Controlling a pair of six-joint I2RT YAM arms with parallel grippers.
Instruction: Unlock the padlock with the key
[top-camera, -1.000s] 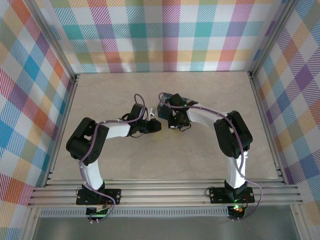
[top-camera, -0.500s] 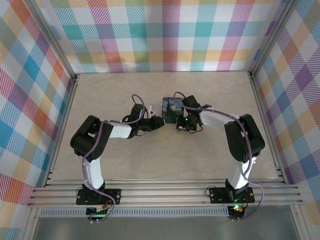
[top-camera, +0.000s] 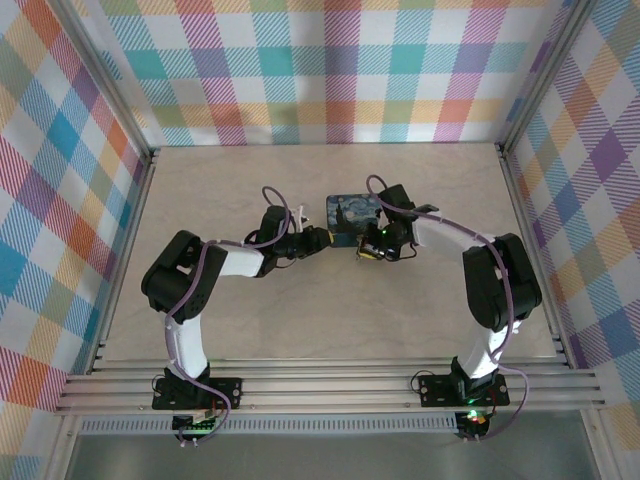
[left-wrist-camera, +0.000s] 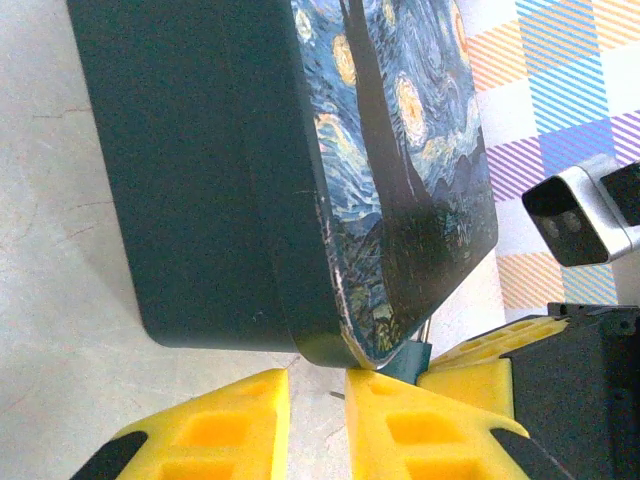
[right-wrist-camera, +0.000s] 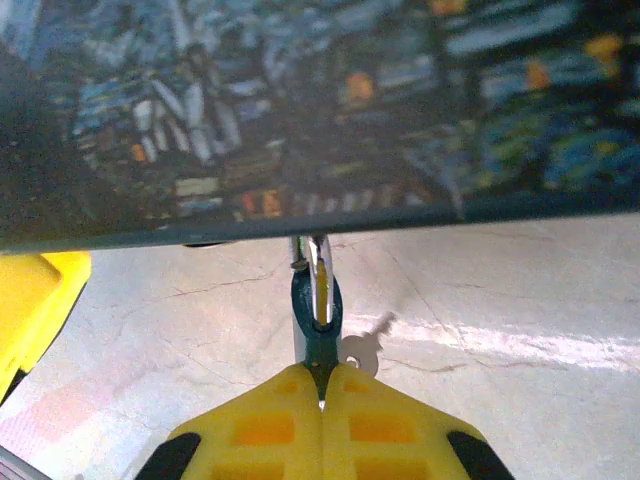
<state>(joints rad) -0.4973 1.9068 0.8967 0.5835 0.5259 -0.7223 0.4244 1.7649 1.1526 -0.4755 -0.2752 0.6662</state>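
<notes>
A dark box (top-camera: 350, 212) with a starry-night lid lies on the table. From its near edge hangs the teal padlock (right-wrist-camera: 318, 330), its silver shackle running up under the lid. My right gripper (right-wrist-camera: 322, 385) is shut on the padlock's lower end. A grey key-shaped shadow lies on the table just right of the padlock. My left gripper (left-wrist-camera: 318, 385) stands at the box's near left corner (left-wrist-camera: 330, 340), with its jaws a narrow gap apart and bare table between them. A thin grey sliver pokes from the right finger's (left-wrist-camera: 420, 430) inner face. The padlock (left-wrist-camera: 410, 362) peeks past that corner.
Both arms meet at mid-table, the left gripper (top-camera: 318, 238) west of the box and the right gripper (top-camera: 368, 250) at its south edge. Plaid walls and metal rails (top-camera: 330, 385) bound the table. The right wrist camera (left-wrist-camera: 580, 215) sits close beside the left fingers.
The box and right gripper have shifted right and slightly back, and the lid now faces up. The left gripper followed right to the box's corner.
</notes>
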